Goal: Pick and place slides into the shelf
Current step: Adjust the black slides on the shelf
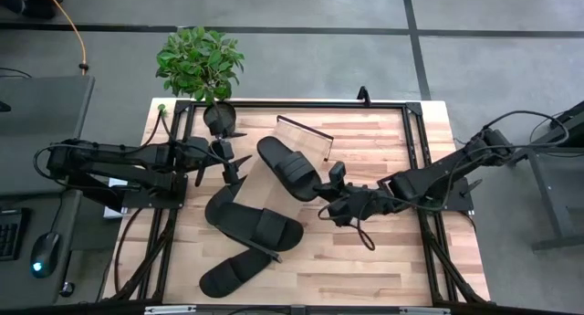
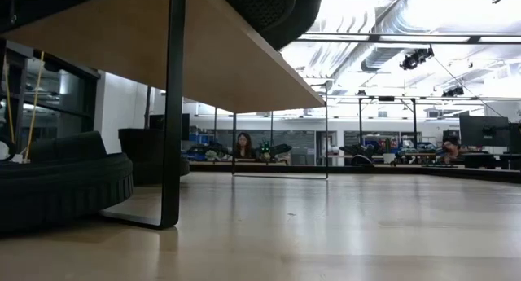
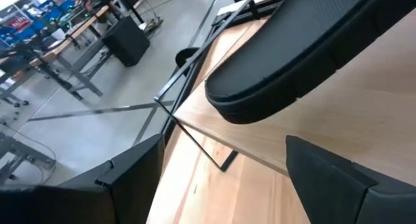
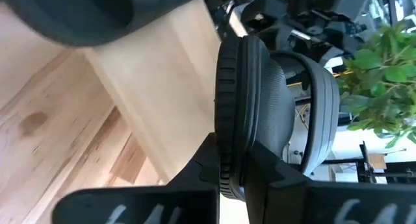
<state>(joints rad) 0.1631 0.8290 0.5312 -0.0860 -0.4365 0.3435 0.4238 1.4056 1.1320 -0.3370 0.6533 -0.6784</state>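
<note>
The shelf [image 1: 306,137] stands slantwise on the table; the low view shows its plank [image 2: 220,61] from below. One black slide [image 1: 287,167] lies over the shelf top, and my right gripper [image 1: 326,196] is shut on its end toward the table's right. My left gripper [image 1: 233,164] is open and empty at the shelf's left side; its fingers [image 3: 133,178] point at that slide's overhanging end [image 3: 305,49]. Other slides lie by the shelf's near end [image 1: 260,225] and near the front edge [image 1: 233,271]. My right gripper pinches the slide's sole at its end [image 4: 231,143] between its two fingers, one on the underside and one finger [image 4: 270,175] on the footbed below the strap [image 4: 322,107]. The fingers come level from the table's right, along the slide. The slide is over the plank [image 4: 162,74].
A potted plant [image 1: 201,64] stands at the table's far left corner, close to my left arm. A slide [image 2: 57,187] lies by the shelf's dark leg [image 2: 171,110]. Bare tabletop [image 1: 365,269] lies toward the near right. People sit far off in the room [image 2: 242,144].
</note>
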